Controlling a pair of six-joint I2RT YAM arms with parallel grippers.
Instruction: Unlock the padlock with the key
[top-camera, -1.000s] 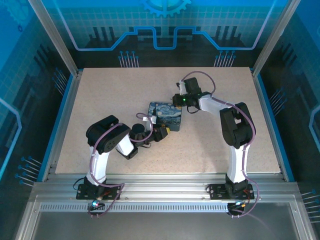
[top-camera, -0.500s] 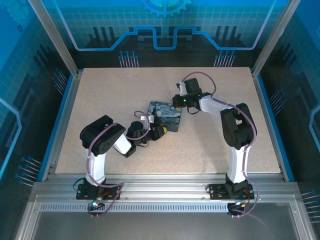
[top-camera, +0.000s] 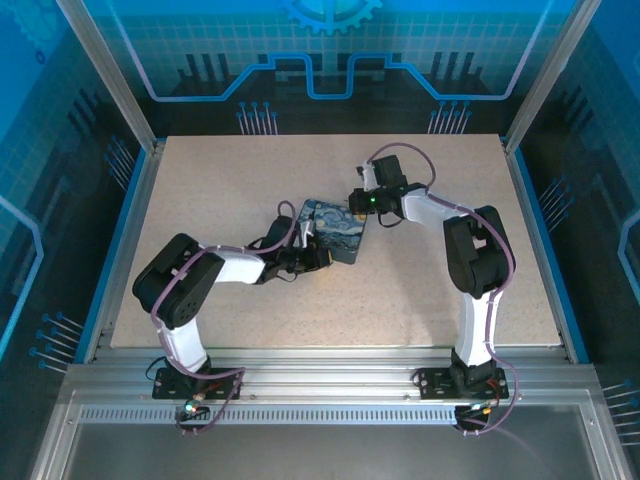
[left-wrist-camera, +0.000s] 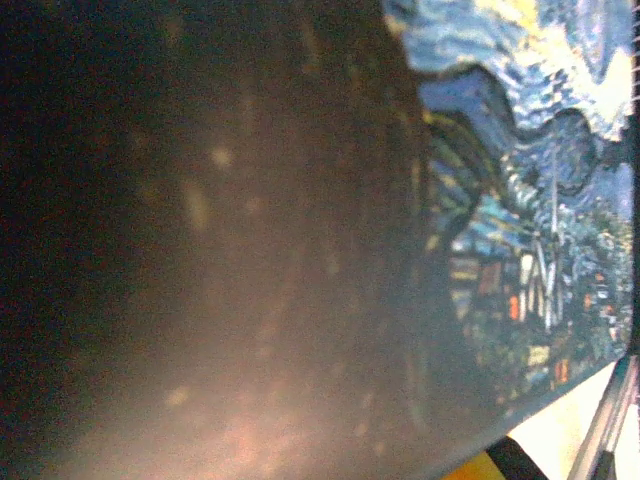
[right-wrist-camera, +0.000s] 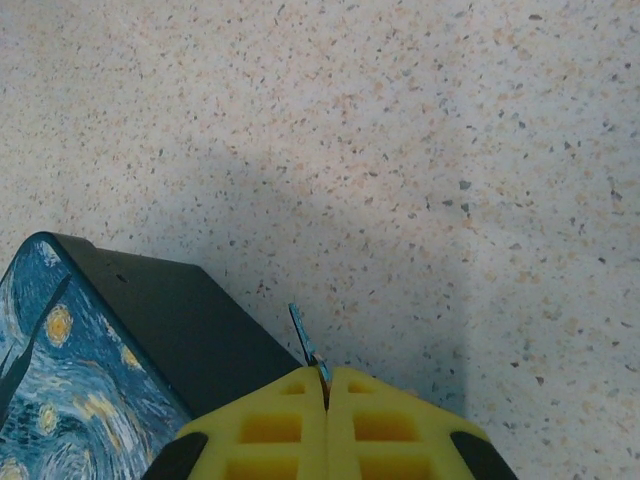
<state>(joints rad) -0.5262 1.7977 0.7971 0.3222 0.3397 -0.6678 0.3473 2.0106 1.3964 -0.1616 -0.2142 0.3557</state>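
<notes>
Your right gripper (right-wrist-camera: 325, 384): yellow pads pressed flat together, clamped on a thin blue sliver (right-wrist-camera: 306, 340) that pokes out of the seam. You cannot tell whether it is the key. The gripper sits just beside a corner of the starry-painted box (right-wrist-camera: 70, 390), low over the speckled table (right-wrist-camera: 450, 150). From above, the box lies mid-table, with this gripper at its far right corner. Your left gripper (top-camera: 312, 258): at the box's near left edge. Its wrist view is a dark blur against the painted face, so you cannot tell how its jaws stand.
</notes>
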